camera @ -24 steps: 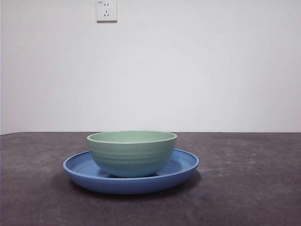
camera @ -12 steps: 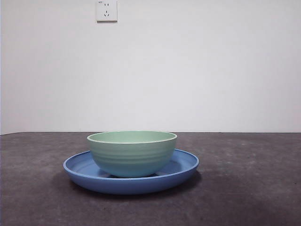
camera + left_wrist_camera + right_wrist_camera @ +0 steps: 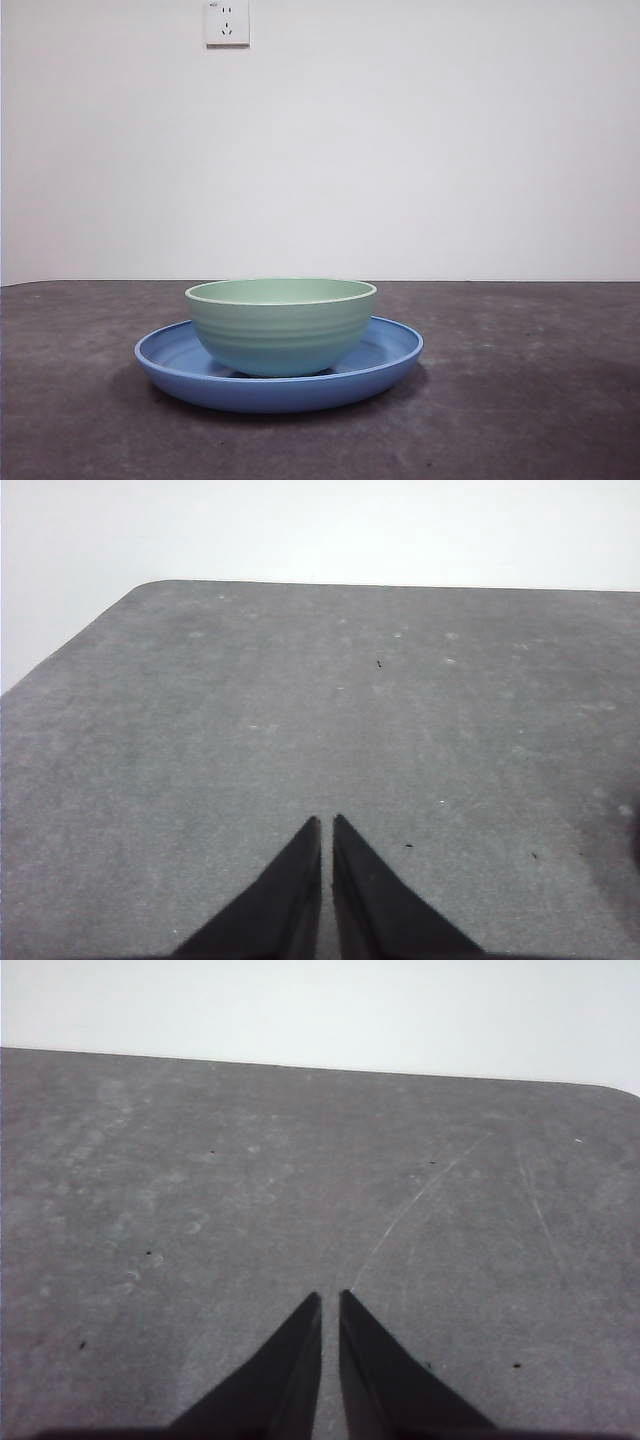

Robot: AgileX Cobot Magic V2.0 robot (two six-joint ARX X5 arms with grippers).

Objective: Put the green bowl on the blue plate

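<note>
Nothing on the table had shifted across the second leading up to this moment: bowl, plate and table looked the same in the front view as they had in both earlier pictures, and no arm had entered that view.

The green bowl (image 3: 281, 326) stood upright inside the blue plate (image 3: 395, 352), its base resting on the plate's floor, roughly in the middle and perhaps slightly toward the front-view left. Faint horizontal ridges ran around its outer wall, and its lighter rim sat level. From the low camera only a thin slice of the inside wall showed beneath the far rim, so whether anything lay in the bowl could not be told. The plate spread wider than the bowl on both sides, with its sloping rim raised around it, and the visible parts of its floor carried nothing but the bowl. The plate itself lay flat on the dark grey table (image 3: 520, 400), before a white wall with a power socket (image 3: 226, 22) high up.

Both arms were away from the dishes, the right one still moving. The left gripper (image 3: 326, 825) hung over bare grey tabletop near a rounded corner of the table, its two black jaws drawn together with only a hairline slit between the tips, gripping nothing. The right gripper (image 3: 330, 1300) was over another bare stretch of table marked with pale scratches, its jaws likewise nearly touching and holding nothing. Neither wrist view showed the bowl or the plate.
</note>
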